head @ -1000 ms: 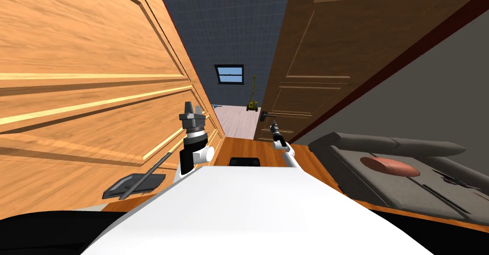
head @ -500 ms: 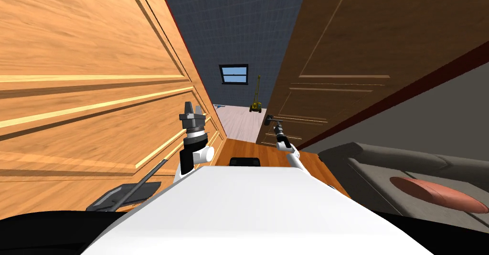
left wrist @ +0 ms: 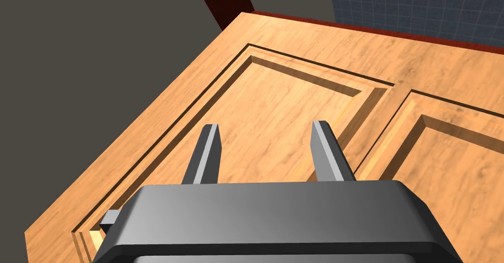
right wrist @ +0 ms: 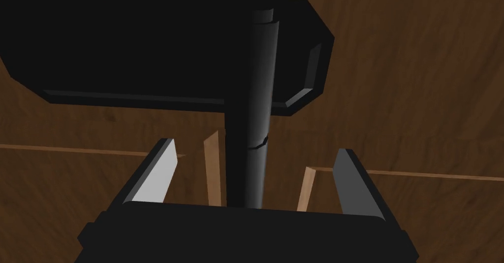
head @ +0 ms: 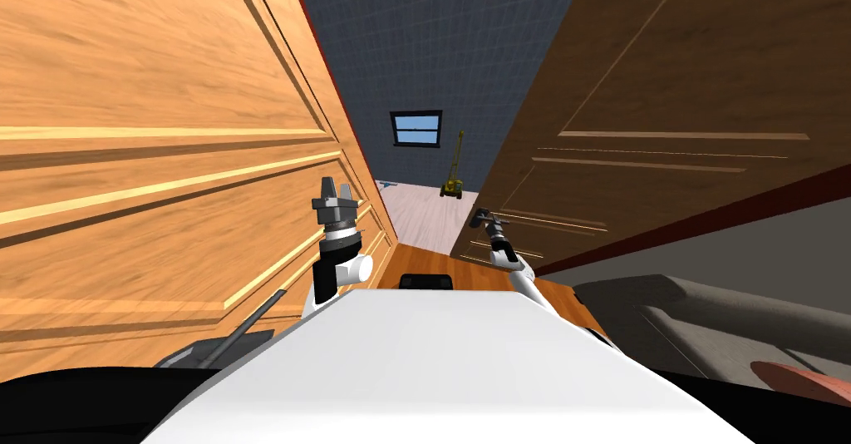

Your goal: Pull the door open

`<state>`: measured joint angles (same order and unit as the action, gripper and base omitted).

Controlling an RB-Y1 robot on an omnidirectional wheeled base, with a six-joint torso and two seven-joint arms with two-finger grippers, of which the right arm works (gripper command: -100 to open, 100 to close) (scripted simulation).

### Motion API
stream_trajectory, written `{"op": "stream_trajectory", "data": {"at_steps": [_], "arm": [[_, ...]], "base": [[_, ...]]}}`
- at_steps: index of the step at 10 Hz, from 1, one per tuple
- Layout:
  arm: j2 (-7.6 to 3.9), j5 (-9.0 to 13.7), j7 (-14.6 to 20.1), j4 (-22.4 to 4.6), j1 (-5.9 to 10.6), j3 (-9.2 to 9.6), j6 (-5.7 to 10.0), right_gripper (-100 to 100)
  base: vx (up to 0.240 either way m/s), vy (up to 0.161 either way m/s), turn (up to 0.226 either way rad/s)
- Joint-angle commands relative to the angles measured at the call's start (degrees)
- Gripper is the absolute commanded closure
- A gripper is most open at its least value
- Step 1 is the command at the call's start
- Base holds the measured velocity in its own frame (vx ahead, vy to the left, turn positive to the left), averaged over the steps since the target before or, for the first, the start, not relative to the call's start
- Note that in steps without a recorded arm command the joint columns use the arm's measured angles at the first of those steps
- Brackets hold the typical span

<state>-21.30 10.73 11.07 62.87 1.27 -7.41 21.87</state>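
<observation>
Dark door (head: 665, 90) stands wider than a second ago; my base has turned too. Right end effector (right wrist: 256, 149) spread, straddling black lever handle (right wrist: 258, 78), not clamped. Best to close firmly, then pull along the door's arc. Left end effector (left wrist: 266, 126) open, idle by light door (left wrist: 295, 92).

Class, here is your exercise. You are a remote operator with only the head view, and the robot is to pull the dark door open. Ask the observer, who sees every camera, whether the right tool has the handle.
Observer: In the right wrist view the black handle bar runs between the fingers of the right tool, but they stand apart, with a gap on each side.
Operator: What lies behind the bar?
Observer: A black plate on the dark brown door.
Operator: And the other arm?
Observer: The left tool is open and empty, facing a light wooden panelled door.
</observation>
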Motion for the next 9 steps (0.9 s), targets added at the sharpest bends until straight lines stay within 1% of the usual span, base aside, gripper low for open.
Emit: {"op": "stream_trajectory", "data": {"at_steps": [1, 2, 3, 8, 9], "arm": [[-1.60, 0.56, 1.15, -1.05, -0.27, -0.49, 0.81, -100], [-0.86, 0.30, 0.58, -1.17, -0.03, -0.26, 0.84, -100], [-0.86, 0.30, 0.58, -1.17, -0.03, -0.26, 0.84, 100], [-0.86, 0.30, 0.58, -1.17, -0.03, -0.26, 0.84, 100], [-1.48, 0.32, 1.26, -0.86, -0.46, 0.45, 1.07, 100]], "base": [[0.162, -0.010, 0.097], [0.068, -0.009, 0.019], [-0.008, 0.001, -0.015], [-0.013, 0.001, 0.001], [-0.128, -0.055, 0.109]]}}
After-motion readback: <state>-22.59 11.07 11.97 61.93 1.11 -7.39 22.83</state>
